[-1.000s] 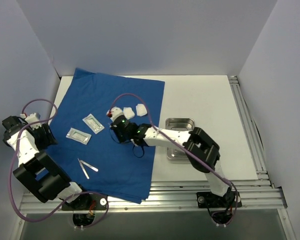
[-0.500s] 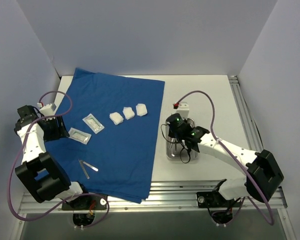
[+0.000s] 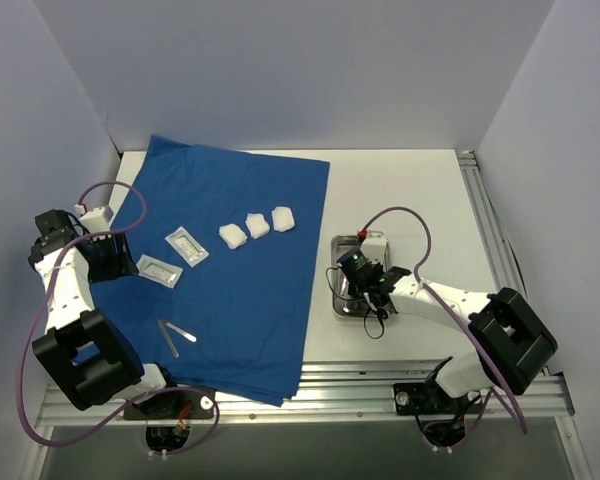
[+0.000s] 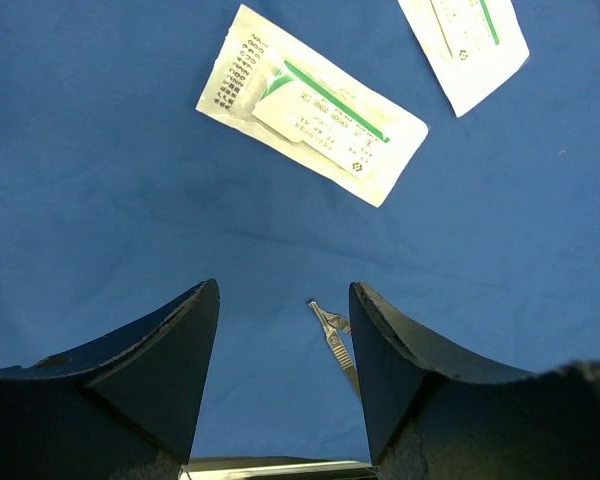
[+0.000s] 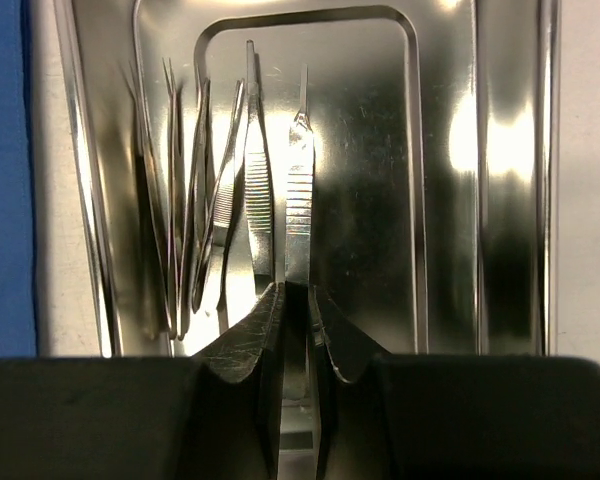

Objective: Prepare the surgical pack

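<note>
The royal-blue cloth [image 3: 250, 290] lies flat on the left half of the table. On it are three white gauze pads [image 3: 257, 226], two flat packets [image 3: 187, 247] and thin metal instruments [image 3: 175, 335]. The steel tray [image 3: 345, 243] stands just right of the cloth. My right gripper [image 3: 365, 287] is down in the tray [image 5: 510, 150], shut on a thin metal instrument [image 5: 298, 200]; several more instruments [image 5: 190, 200] lie beside it. My left gripper [image 3: 105, 258] hovers open and empty over the cloth's left edge [image 4: 130, 200], with a packet [image 4: 310, 105] ahead and an instrument tip [image 4: 332, 335] between its fingers.
White walls close in the table at the back and both sides. An aluminium rail [image 3: 500, 260] runs along the right edge and another along the front. A second packet [image 4: 465, 35] lies at the top right of the left wrist view. The cloth's edge [image 5: 0, 150] shows left of the tray.
My right arm swung from the gauze pads on the cloth over to the steel tray and lowered into it. My left arm shifted slightly toward the cloth.
</note>
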Robot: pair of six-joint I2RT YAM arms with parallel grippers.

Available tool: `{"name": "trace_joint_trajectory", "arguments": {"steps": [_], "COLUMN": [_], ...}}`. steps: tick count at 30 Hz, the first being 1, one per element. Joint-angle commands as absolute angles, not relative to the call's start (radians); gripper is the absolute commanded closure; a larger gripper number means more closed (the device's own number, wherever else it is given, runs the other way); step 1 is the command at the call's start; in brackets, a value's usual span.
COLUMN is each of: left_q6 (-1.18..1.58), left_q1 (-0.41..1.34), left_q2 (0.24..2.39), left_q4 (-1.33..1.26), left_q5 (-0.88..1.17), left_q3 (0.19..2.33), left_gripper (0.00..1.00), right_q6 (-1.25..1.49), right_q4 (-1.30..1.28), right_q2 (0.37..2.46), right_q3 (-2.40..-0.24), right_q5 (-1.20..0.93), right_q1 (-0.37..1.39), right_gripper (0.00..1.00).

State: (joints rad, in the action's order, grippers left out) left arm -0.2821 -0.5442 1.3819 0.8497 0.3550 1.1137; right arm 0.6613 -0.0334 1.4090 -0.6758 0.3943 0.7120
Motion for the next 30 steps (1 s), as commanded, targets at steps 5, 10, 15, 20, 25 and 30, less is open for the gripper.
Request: {"name": "trace_joint_trajectory", "arguments": {"steps": [5,10,15,20,25,30], "left_q6": [-0.307,-0.305,-0.307,-0.311,-0.292,-0.279], "left_q1": [-0.531,-0.528,-0.526,-0.528,-0.531,-0.578], "left_q2": [1.353,1.355,1.353,1.351,1.339,1.347], "left_q4": [0.87,0.868,0.868,0.87,0.839,0.818], "left_q5": [0.345,0.344,0.341,0.334,0.273,0.23], "left_q3": [1.127,1.124,1.123,1.127,1.123,1.126], "left_gripper": [0.36,0.36,0.36,0.36,0.36,0.36], "right_q6": [0.695,0.672,0.637,0.601,0.52,0.353], "right_q4": [-0.035,-0.052,-0.089,-0.141,-0.128,-0.055], "right_q2": [1.445,1.43,1.436,1.425,1.43,1.65], "right_q3": [-0.663,-0.69,-0.727,-0.805,-0.957,-1.266], "right_q5": [0.429,0.442,0.452,0.477,0.483,0.284], "right_q1": [0.699,0.699,0.699,0.701,0.817,0.989], "right_gripper": [1.0,0.91,0.79,0.65,0.61,0.54]}}
